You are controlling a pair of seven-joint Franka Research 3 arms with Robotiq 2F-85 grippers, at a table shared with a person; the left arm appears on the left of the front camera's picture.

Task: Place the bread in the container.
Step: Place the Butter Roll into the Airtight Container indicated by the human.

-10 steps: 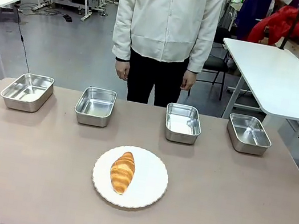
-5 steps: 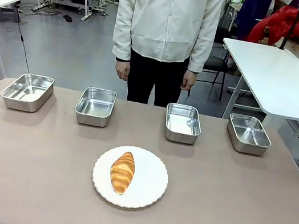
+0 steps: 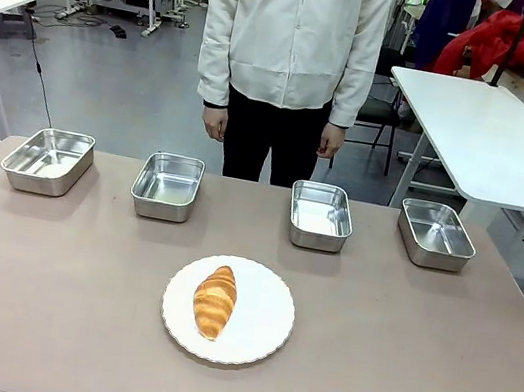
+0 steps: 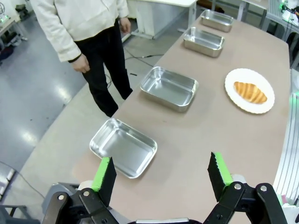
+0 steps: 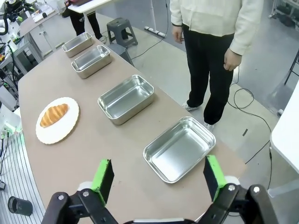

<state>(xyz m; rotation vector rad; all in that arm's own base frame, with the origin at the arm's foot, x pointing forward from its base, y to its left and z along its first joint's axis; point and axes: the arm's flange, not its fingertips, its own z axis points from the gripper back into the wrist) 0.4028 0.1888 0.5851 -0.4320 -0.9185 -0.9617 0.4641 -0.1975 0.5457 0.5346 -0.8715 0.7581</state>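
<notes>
Table: four pans, plate

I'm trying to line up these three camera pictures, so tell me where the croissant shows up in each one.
Front view: croissant low in the picture, just left of the middle.
Left wrist view: croissant upper right.
Right wrist view: croissant far left, about halfway down.
Shared landmark: the round white plate that it lies on.
</notes>
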